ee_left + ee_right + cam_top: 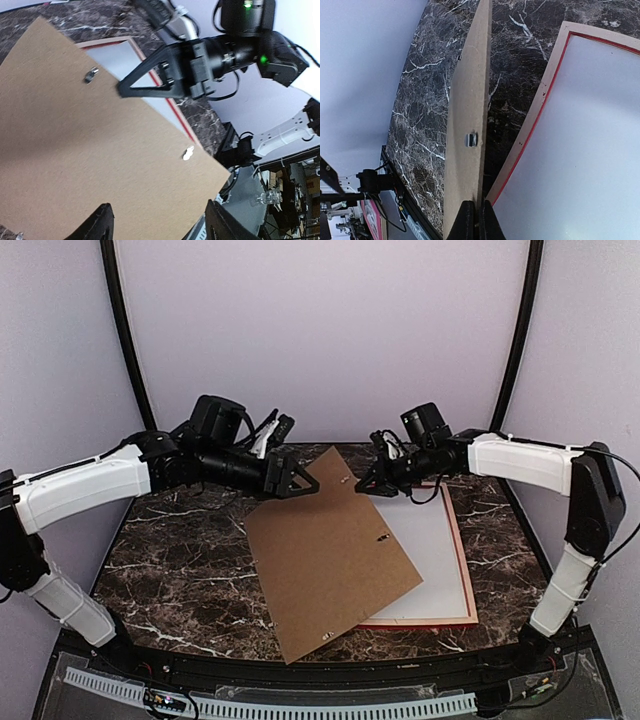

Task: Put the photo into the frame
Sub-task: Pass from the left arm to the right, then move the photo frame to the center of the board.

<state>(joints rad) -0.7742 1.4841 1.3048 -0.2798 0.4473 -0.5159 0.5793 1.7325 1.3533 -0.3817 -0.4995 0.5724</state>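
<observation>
Marble tabletop [180,560], lilac walls [320,330], frame [430,621], brown board [325,550]

On table [180,570]: frame [466,568] flat; backing board [325,555] held above its left part.

A brown board [330,555] is held aslant above the dark marble counter [180,570], one corner towards the far edge and another near the front edge. It covers the left part of the frame [463,560], which lies towards the counter's right edge with a white panel [430,560] inside it. The right hand [368,483] meets the board's far-right edge. The left hand [300,482] hovers by its far-left edge.
</observation>
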